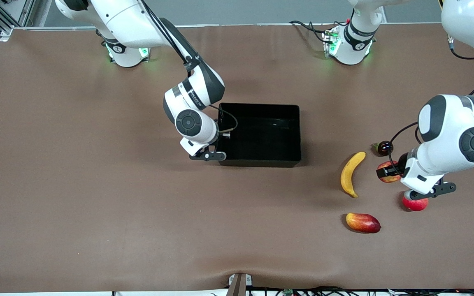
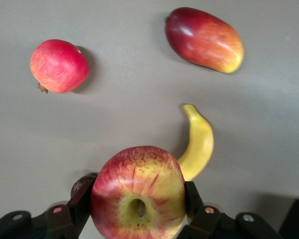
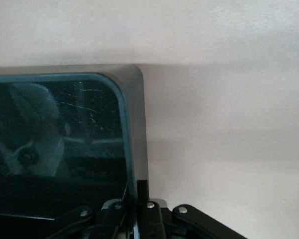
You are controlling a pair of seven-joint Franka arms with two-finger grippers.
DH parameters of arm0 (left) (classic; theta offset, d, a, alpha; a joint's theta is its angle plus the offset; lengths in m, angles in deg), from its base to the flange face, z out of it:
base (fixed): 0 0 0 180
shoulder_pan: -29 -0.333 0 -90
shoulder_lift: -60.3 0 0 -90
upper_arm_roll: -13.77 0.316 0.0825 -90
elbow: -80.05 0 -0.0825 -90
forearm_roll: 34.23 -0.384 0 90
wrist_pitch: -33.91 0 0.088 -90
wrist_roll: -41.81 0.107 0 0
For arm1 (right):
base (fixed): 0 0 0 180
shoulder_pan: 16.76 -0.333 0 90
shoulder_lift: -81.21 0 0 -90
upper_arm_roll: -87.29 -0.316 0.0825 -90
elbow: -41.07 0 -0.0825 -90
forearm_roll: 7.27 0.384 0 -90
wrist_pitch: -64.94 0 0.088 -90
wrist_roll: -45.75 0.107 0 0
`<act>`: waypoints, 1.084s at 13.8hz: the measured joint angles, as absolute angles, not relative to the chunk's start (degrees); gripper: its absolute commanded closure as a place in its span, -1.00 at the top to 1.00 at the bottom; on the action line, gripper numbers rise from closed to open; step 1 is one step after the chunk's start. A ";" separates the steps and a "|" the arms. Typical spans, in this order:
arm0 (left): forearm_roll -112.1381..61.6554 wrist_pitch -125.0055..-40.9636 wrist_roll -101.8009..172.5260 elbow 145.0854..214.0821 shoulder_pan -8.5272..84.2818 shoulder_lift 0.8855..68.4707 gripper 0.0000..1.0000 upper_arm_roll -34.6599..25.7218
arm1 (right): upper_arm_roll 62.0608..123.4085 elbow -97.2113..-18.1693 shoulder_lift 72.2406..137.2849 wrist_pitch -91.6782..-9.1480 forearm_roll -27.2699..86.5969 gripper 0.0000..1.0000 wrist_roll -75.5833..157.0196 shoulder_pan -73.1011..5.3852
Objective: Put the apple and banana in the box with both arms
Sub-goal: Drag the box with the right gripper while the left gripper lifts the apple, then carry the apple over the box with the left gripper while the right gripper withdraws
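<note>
The left pincer (image 2: pixel 138 209) clamps the round, red-and-yellow streaked apple (image 2: pixel 138 196) above the table's left-arm end, beside the curved smooth yellow banana (image 1: pixel 352 173), while the right pincer (image 3: pixel 137 209) pinches the glossy black box's (image 1: pixel 288 135) wall.

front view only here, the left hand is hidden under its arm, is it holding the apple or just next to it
Observer: It holds it. In the left wrist view the left hand has a finger on each side of the apple.
Operator: is the banana still free
Observer: Yes, the banana lies alone on the table, apart from the fingers.
Operator: and the right hand at the box, gripping or hovering
Observer: Gripping. The right wrist view shows the right hand shut on the wall of the box, near a corner.
</note>
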State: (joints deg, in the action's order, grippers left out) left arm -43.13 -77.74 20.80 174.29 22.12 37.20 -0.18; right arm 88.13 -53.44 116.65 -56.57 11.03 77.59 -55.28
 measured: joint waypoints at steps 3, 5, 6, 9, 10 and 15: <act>-43.85 -76.59 18.52 174.23 22.23 38.96 -1.00 -3.57 | 88.72 -52.68 116.84 -56.29 11.13 1.00 79.15 -54.93; -43.87 -75.78 14.77 174.41 22.24 39.56 -1.00 -6.09 | 89.22 -48.92 115.97 -49.85 11.30 1.00 79.34 -53.47; -43.89 -75.58 11.80 174.72 22.25 39.72 -1.00 -7.70 | 89.50 -45.64 115.22 -44.08 11.36 1.00 79.42 -51.79; -43.99 -75.41 1.44 176.31 22.48 39.76 -1.00 -13.19 | 89.86 -34.78 112.85 -26.45 11.45 1.00 79.26 -42.99; -44.02 -75.43 -0.92 176.93 22.70 39.76 -1.00 -14.60 | 89.94 -31.80 112.39 -23.53 11.44 1.00 78.96 -40.05; -45.26 -77.96 -14.38 180.83 28.92 39.55 -1.00 -16.68 | 90.22 -22.81 111.04 -13.22 10.26 1.00 77.85 -30.26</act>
State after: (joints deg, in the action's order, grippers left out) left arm -45.26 -77.96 -14.38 180.83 28.92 39.55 -16.68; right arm 90.22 -22.81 111.04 -13.22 10.26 77.85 -30.26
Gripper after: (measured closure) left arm 0.229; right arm 0.000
